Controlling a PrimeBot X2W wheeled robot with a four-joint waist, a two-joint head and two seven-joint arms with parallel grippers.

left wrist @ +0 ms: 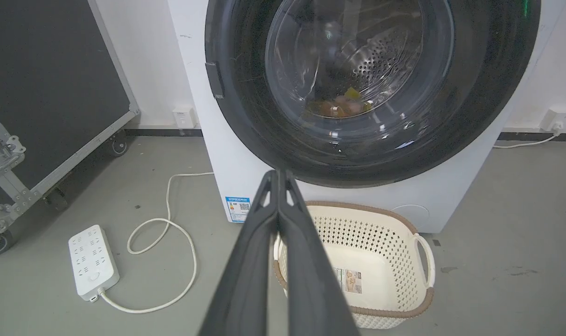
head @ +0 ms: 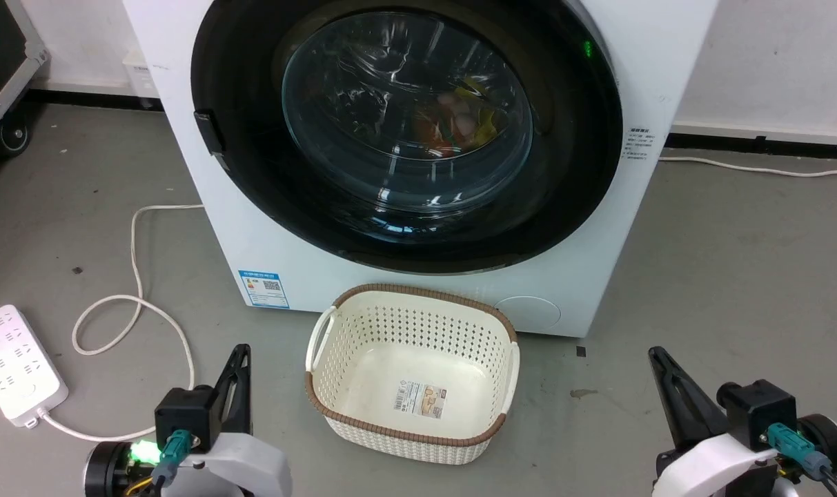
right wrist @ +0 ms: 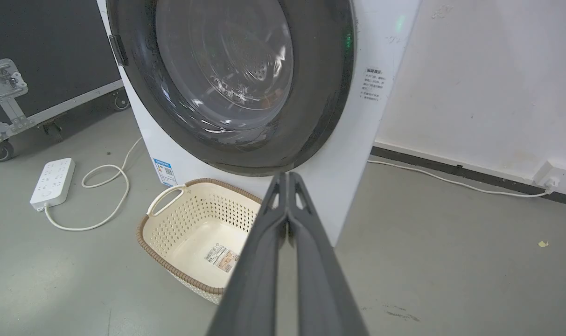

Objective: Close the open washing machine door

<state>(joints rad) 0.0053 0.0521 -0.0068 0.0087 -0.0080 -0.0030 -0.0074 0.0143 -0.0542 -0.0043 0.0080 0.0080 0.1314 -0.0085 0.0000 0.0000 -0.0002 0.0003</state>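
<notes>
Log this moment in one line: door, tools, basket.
washing machine door: looks shut | left tool: shut, clear of door | right tool: shut, clear of door | basket: empty, before the door

Washing machine (head: 204, 228) body white w/ blue label (head: 263, 288). Washing machine door (head: 404, 131): wide black frame, clear glass, orange + yellow laundry (head: 459, 121) seen thru it; small green light (head: 587, 48) by the frame. Basket (head: 411, 442) cream, patterned w/ rows of small holes, brown braided-look rim. Power strip (head: 14, 366) + cable (head: 135, 276) white. Floor (head: 735, 276) grey. Flight case (left wrist: 45, 84) black, silver edging. Left gripper (head: 241, 352) & right gripper (head: 657, 355): dark grey/black.
</notes>
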